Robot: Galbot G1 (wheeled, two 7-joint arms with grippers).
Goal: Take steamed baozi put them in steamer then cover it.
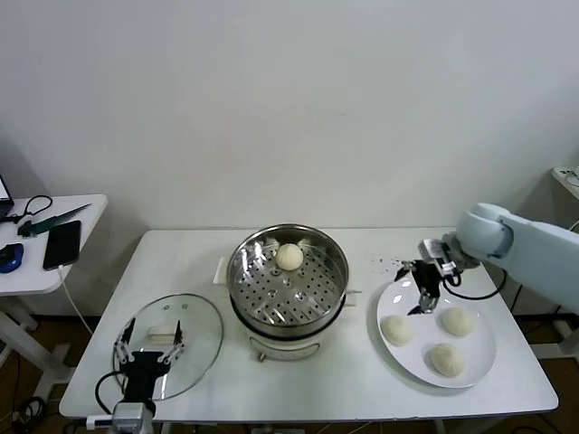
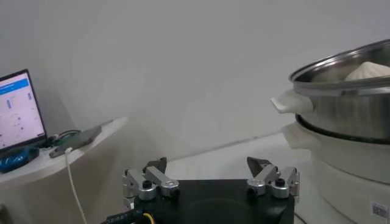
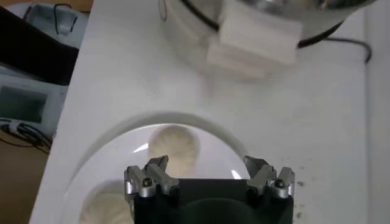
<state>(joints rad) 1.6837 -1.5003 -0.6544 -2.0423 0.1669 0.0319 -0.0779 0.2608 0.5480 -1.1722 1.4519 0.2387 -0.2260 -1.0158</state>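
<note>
The right gripper [image 1: 425,291], jaws released, hovers over the plate [image 1: 484,362]; the nearest baozi [image 1: 396,329] lies at its seven o'clock.

Cream-white baozi [image 1: 289,257] sits in the shiny perforated steamer [image 1: 288,287]; white plate [image 1: 479,366].

Shiny perforated metal steamer [image 1: 288,280], clear glass cover [image 1: 172,342], glossy white plate [image 1: 479,362], smooth matt baozi [image 1: 289,257].
</note>
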